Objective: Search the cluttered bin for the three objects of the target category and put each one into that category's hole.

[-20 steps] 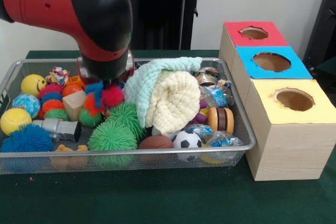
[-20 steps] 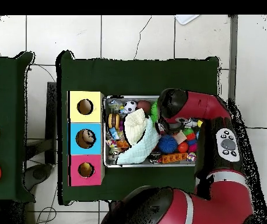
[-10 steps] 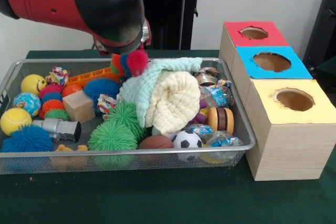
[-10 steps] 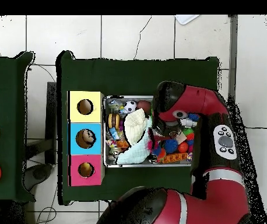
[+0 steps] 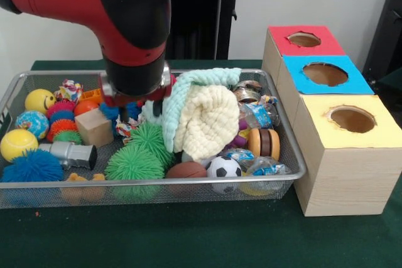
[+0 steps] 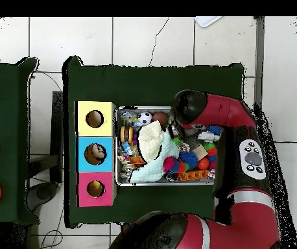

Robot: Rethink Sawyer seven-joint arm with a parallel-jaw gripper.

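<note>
Reaching down into the cluttered bin [image 5: 286, 155], the gripper [image 5: 129, 106] is sunk among the toys just beside the pale knitted cloth [image 5: 204, 117], and its fingers are spread apart, not clamped.

Two orange-tan lumps [image 5: 85, 180] lie against the bin's front wall, at about 7 o'clock from the gripper in the front view, between the blue spiky ball [image 5: 31, 166] and the large green spiky ball [image 5: 133, 162]. They look like two of the three objects; a third does not show and may sit under the cloth or the arm.

The hole [image 5: 304, 39] with the red top is the far one of the row of boxes, well apart from the bin's left half, at roughly 2 o'clock from the gripper.

These lumps look soft and light, likely to squash rather than slip, so a pinch across the middle of one lump should hold. Pressed against the mesh wall and crowded by the spiky balls, they may need a descent from straight above. The brown toy football [image 5: 186, 170] nearby is a near match in colour and should be avoided.
</note>
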